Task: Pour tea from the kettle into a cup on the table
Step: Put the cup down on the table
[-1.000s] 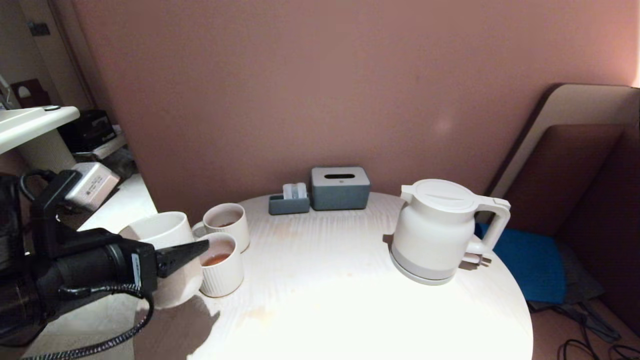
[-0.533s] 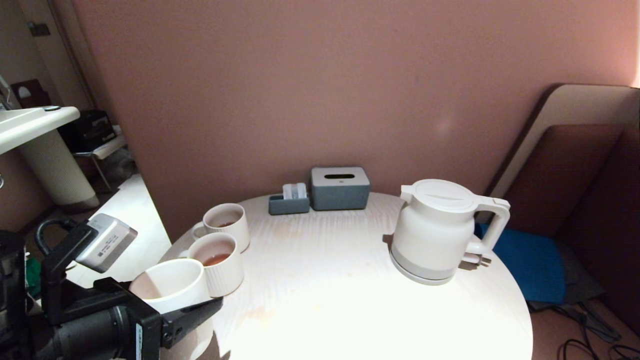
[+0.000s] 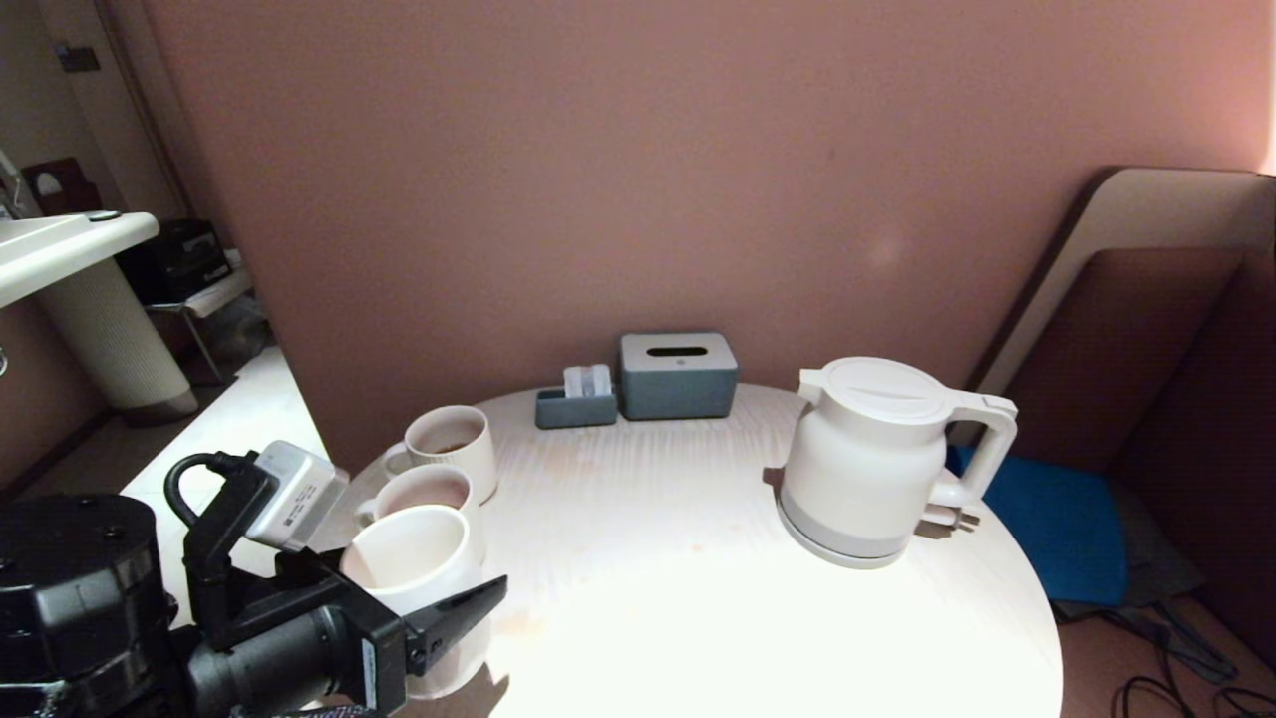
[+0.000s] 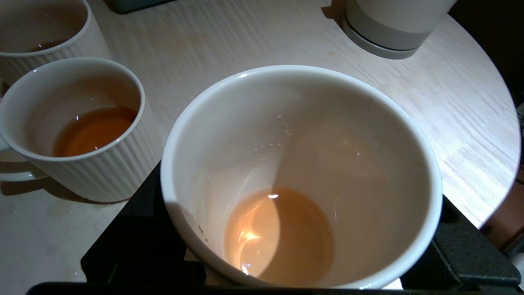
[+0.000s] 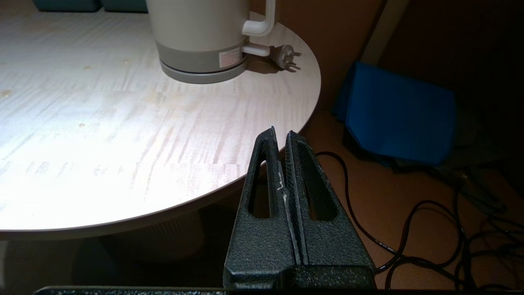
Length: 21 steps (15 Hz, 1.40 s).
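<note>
Our left pincer (image 3: 439,618) clamps the smooth white ceramic cup (image 3: 409,558); the heavy white plastic kettle (image 3: 877,459) wants gripping by its loop handle (image 3: 987,444).

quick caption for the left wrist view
Left gripper holds the cup above the table, tea pooled inside.

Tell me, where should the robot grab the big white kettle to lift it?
Probably by the loop handle of the kettle. It sticks out on the robot's right, away from the spout, leaving a gap for the jaws to close around, coming from the right.
</note>
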{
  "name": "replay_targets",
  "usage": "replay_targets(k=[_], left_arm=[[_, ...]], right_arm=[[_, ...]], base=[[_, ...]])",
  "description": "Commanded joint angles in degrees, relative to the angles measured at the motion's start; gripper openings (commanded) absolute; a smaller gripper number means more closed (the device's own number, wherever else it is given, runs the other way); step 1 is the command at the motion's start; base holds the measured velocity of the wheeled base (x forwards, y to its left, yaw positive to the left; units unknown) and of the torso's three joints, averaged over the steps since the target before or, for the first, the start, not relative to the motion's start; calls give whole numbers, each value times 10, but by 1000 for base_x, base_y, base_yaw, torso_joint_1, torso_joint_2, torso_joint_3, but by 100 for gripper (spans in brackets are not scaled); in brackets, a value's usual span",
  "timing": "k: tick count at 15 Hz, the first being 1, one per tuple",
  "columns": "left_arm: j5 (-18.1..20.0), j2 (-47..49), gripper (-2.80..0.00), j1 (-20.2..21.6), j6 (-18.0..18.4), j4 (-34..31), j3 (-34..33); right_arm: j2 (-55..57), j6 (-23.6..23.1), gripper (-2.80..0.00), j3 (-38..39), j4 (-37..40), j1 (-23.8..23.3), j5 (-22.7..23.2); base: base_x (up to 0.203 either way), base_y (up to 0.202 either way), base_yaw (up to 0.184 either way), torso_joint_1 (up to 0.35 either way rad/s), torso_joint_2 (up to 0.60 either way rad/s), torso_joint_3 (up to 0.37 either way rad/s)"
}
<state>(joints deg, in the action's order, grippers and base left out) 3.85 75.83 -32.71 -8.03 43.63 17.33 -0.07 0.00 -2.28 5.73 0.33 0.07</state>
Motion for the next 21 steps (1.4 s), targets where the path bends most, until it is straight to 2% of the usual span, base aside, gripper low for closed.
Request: replay_targets(k=[1, 3, 7, 11, 16, 21], left_arm=[[-20, 74, -280, -8, -3, 50, -14], [-38, 101, -280, -11, -6, 86, -18], [-48, 144, -280, -40, -8, 102, -21], [-79, 196, -280, -41, -8, 177, -24], [-85, 224, -280, -40, -8, 182, -35], [-108, 301, -280, -40, -5, 285, -35]], right_arm=[[1, 0, -280, 0, 0, 0, 0], [1, 0, -280, 0, 1, 0, 0], [1, 0, -280, 0, 1, 0, 0], [1, 0, -280, 0, 1, 0, 0], [1, 0, -280, 0, 0, 0, 0], [1, 0, -280, 0, 1, 0, 0]], base=[[0, 0, 0, 0, 0, 0], [0, 0, 0, 0, 0, 0], [0, 0, 0, 0, 0, 0], [0, 0, 0, 0, 0, 0], [0, 0, 0, 0, 0, 0], [0, 0, 0, 0, 0, 0]])
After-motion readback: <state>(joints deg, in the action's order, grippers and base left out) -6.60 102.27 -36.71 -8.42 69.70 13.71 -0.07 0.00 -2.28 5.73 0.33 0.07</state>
